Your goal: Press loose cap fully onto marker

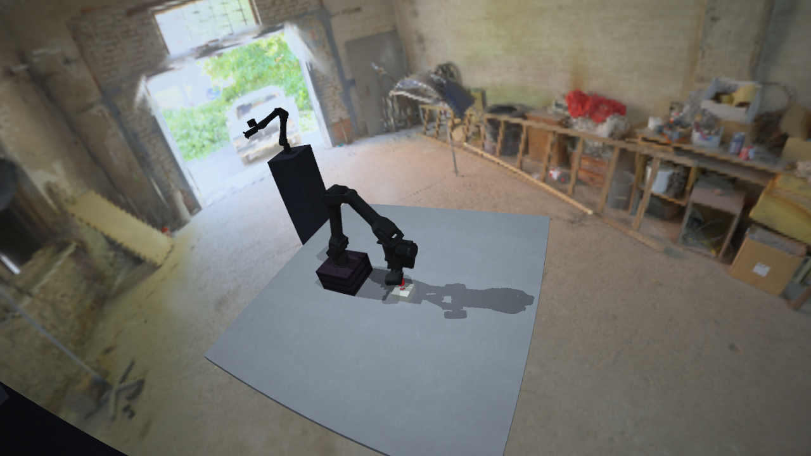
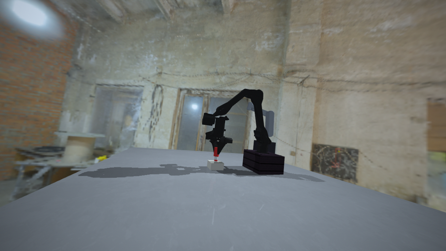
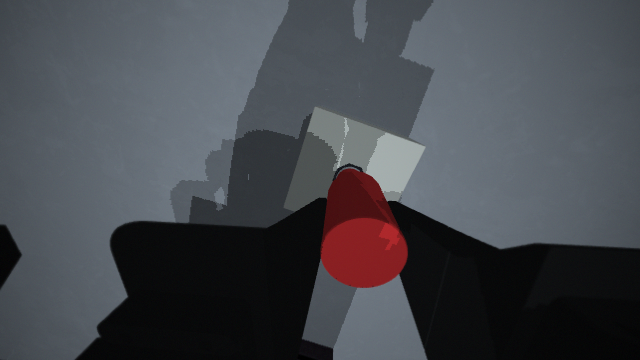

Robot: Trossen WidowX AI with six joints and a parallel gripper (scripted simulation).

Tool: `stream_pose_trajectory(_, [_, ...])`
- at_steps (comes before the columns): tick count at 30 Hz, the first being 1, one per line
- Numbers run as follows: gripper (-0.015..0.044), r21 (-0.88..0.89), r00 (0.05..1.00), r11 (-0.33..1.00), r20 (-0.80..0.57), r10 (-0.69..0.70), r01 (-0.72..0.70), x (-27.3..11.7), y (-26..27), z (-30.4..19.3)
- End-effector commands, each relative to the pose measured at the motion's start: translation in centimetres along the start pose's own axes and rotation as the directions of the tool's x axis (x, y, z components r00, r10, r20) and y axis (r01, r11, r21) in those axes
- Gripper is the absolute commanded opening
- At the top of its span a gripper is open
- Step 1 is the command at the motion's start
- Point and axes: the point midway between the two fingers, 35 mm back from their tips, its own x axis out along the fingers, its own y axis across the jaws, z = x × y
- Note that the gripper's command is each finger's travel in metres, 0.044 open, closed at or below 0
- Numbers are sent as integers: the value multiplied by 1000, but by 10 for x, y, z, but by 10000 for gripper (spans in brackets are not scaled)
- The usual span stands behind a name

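My gripper (image 1: 401, 281) (image 2: 216, 151) (image 3: 355, 208) is shut on the red cap (image 2: 215, 149) (image 3: 364, 252), pointing down over the holder block. The pale holder block (image 1: 402, 296) (image 2: 215, 166) (image 3: 400, 162) sits on the table. The marker (image 2: 215, 158) stands upright in it, and the cap is over its upper end. In the exterior view a short white length of marker and a red band show between the cap's lower edge and the block. The black tip is hidden. In the wrist view the cap covers nearly all of the marker.
The dark base box (image 1: 343, 274) (image 2: 263, 162) of the arm stands on the grey table (image 1: 362, 357) (image 2: 187, 212), close beside the holder block. A dark pedestal (image 1: 297, 190) with a second small arm stands behind the table's far left edge.
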Motion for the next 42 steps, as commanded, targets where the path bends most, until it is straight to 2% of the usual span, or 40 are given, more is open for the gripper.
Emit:
stream_pose_trajectory(1, [0,1,1000,1000,-1,4,-4,7,1,-1])
stream_pose_trajectory(13, [0,1,1000,1000,-1,4,-4,12,1,-1])
stream_pose_trajectory(30, [440,-1,1000,1000,-3,2,-2,12,1,-1])
stream_pose_trajectory(33, [440,-1,1000,1000,-3,2,-2,0,0,0])
stream_pose_trajectory(37, [440,-1,1000,1000,-3,2,-2,-60,0,-1])
stream_pose_trajectory(41, [440,-1,1000,1000,-3,2,-2,-63,0,-1])
stream_pose_trajectory(42, [414,11,1000,1000,-3,2,-2,-63,0,-1])
